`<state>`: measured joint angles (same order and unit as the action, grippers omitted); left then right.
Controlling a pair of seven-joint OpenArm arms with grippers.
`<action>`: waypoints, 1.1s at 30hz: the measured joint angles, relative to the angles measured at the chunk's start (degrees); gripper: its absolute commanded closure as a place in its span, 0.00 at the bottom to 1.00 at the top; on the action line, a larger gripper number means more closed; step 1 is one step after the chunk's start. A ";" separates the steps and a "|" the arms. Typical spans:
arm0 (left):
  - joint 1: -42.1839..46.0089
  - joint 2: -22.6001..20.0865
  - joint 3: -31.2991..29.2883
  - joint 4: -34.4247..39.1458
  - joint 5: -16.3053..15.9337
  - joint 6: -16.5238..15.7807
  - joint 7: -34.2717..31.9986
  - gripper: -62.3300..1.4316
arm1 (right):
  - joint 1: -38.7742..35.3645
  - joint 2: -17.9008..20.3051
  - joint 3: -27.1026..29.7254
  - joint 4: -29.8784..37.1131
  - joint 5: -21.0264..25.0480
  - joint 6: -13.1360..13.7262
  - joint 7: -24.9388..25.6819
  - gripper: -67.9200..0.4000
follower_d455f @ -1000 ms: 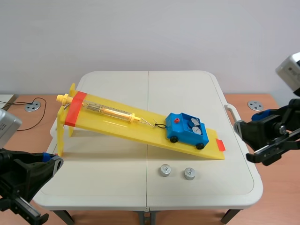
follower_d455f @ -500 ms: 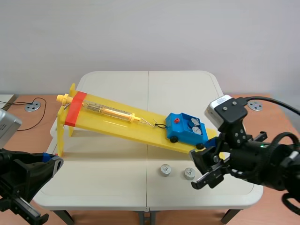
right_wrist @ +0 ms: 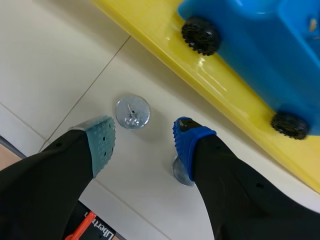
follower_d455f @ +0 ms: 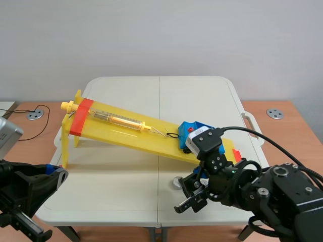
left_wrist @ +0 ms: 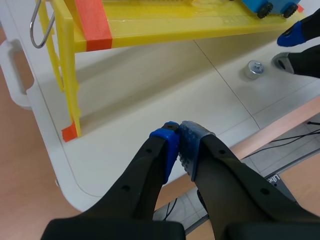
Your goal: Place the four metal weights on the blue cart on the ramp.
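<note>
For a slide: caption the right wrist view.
Open right gripper above a metal weight on the white table, beside the blue cart on the yellow ramp.

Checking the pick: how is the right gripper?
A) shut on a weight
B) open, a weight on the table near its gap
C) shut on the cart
B: the right gripper has its fingers apart, with a metal weight lying free on the table just ahead of them.

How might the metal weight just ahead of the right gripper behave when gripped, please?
The metal weight looks solid and shiny, so probably heavy for its size and a little slippery to grip. It lies flat on the table, so it seems unlikely to roll.
</note>
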<state>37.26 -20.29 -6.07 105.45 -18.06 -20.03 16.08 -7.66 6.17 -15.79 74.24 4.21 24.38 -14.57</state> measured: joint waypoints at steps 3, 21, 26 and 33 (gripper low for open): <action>0.00 0.00 0.00 0.00 0.00 0.00 0.02 0.92 | 1.09 -1.14 -0.94 -2.32 -1.33 -0.85 1.20 0.59; 0.00 0.00 0.00 0.00 0.00 0.00 0.02 0.92 | 4.13 -3.32 -3.85 -7.52 -2.36 -3.23 2.56 0.69; 0.00 0.00 0.00 0.00 0.00 0.00 0.02 0.92 | 4.13 -3.32 -3.85 -8.17 -2.32 -3.82 2.75 0.75; 0.00 0.00 0.00 0.00 0.00 0.00 0.02 0.92 | 4.15 -3.32 -3.82 -8.35 -2.32 -5.03 2.99 0.84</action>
<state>37.26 -20.29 -6.07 105.45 -18.06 -20.03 16.10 -3.51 2.85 -19.62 65.89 1.89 19.35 -11.57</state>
